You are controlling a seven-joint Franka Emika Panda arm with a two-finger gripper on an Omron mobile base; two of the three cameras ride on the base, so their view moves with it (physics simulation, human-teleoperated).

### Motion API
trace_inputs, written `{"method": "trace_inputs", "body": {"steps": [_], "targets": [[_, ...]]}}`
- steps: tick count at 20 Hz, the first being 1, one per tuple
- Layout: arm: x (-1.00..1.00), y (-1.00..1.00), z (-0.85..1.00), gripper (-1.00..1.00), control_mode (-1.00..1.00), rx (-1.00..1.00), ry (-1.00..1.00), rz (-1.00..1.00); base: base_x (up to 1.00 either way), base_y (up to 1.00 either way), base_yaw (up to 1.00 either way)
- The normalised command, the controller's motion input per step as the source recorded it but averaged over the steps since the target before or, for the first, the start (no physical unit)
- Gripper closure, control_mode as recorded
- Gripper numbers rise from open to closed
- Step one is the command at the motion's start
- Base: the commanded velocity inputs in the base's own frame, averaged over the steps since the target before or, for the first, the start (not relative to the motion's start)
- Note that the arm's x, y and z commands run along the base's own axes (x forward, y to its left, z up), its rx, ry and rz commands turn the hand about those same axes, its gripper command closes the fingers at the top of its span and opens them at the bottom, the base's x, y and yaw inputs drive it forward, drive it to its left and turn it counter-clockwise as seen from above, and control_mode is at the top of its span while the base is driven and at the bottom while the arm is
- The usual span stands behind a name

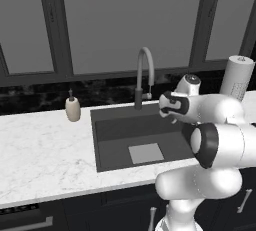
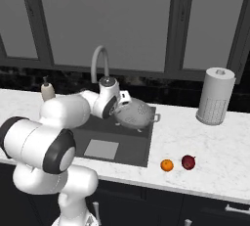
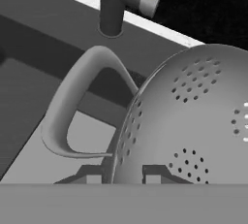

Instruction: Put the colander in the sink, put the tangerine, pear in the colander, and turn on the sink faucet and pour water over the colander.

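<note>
We see our gripper (image 3: 119, 175) clamped on the perforated metal colander's (image 2: 134, 113) rim. It hangs tilted above the dark rectangular sink (image 2: 139, 149).

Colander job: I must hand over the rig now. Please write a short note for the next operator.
Gripper: shut on the colander rim, holding it tilted above the right part of the sink.
Tangerine and pear: on the counter right of the sink, side by side, apart.
Sink faucet: no water stream visible.
Done: colander picked up.
Left: set colander in sink, add both fruits, turn on faucet.
</note>
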Motion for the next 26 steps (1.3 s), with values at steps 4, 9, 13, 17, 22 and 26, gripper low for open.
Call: {"method": "trace_inputs", "body": {"steps": [4, 9, 13, 17, 22, 26], "targets": [[-0.60, 0.39, -0.12, 1.00, -1.00, 0.00, 0.02, 0.00, 0.00, 0.00, 0.00], [-0.56, 0.49, -0.10, 1.00, -1.00, 0.00, 0.01, 0.00, 0.00, 0.00, 0.00], [-0.01, 0.91, -0.19, 1.00, -1.00, 0.00, 0.03, 0.00, 0.00, 0.00, 0.00], [0.31, 0.81, -0.21, 1.00, -1.00, 0.00, 0.04, 0.00, 0.00, 0.00, 0.00], [0.51, 0.41, -0.30, 1.00, -1.00, 0.03, 0.08, 0.00, 0.00, 0.00, 0.00], [0.30, 0.28, -0.49, 1.00, -1.00, 0.01, 0.08, 0.00, 0.00, 0.00, 0.00]]}}
